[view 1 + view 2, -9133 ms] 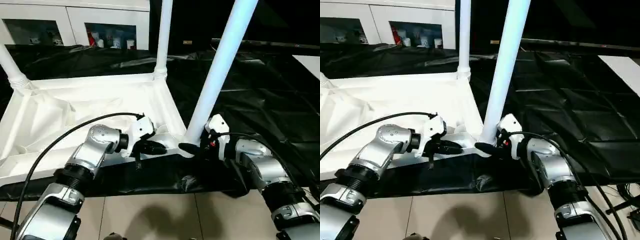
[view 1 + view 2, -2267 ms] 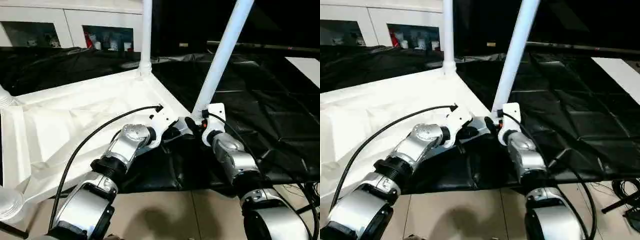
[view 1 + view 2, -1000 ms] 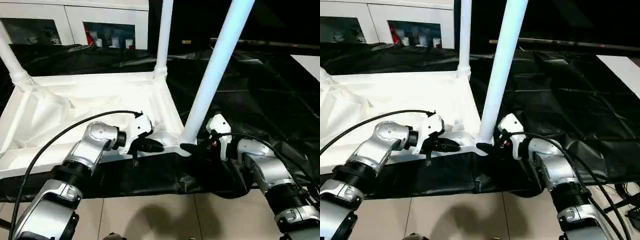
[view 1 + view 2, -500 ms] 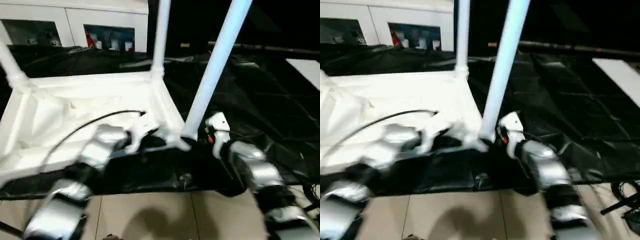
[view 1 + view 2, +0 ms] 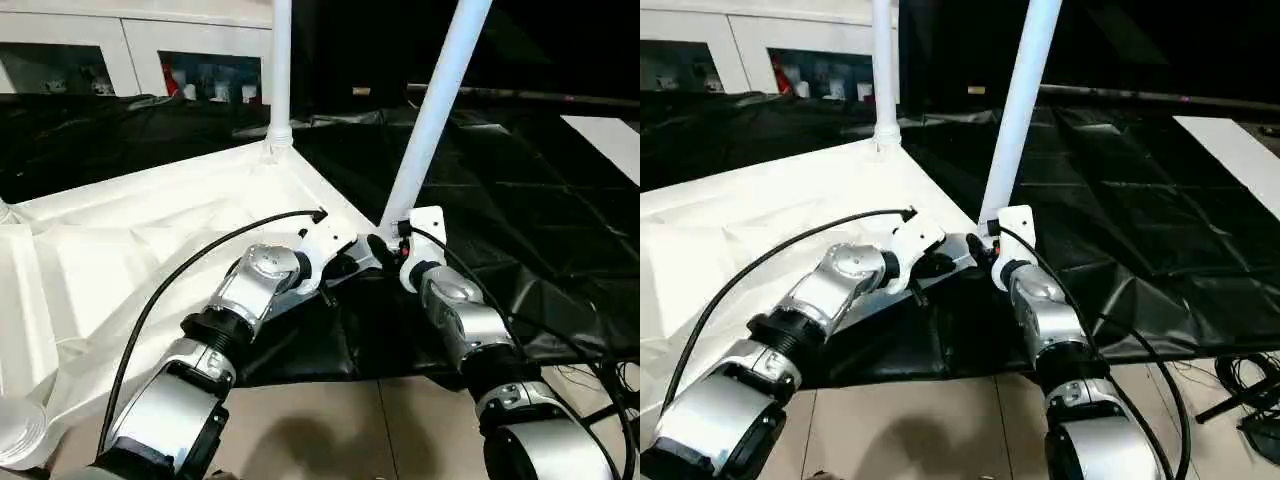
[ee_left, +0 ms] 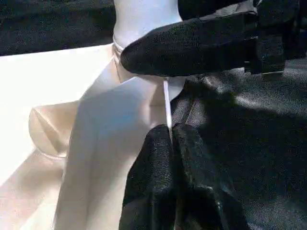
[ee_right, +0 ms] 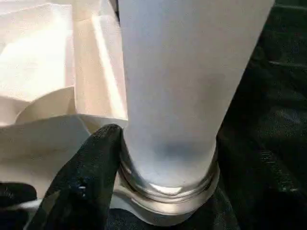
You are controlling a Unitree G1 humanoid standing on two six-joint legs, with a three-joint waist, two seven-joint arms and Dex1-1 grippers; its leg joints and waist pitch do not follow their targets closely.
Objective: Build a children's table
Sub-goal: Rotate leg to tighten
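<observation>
From my head camera, my left pincer (image 5: pixel 345 266) and right pincer (image 5: pixel 385 250) meet at the near corner of the white ribbed plastic tabletop (image 5: pixel 150 250), where the long white tapered tube leg (image 5: pixel 432 110) rises toward one o'clock; I judge I should keep the rim pinned while seating the leg straight. Left wrist: my fingers (image 6: pixel 163 163) are clamped together on the thin rim, the leg's base at twelve o'clock. Right wrist: one finger (image 7: pixel 84 177) touches the leg's collar at eight o'clock; I cannot tell its grip.

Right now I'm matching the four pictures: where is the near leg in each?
Left eye: near leg, right of centre, slanting up.
Right eye, centre, slanting up.
Left wrist: its base, beyond the right gripper's finger.
Right wrist, close, centre.
Shared landmark: the corner socket.
</observation>
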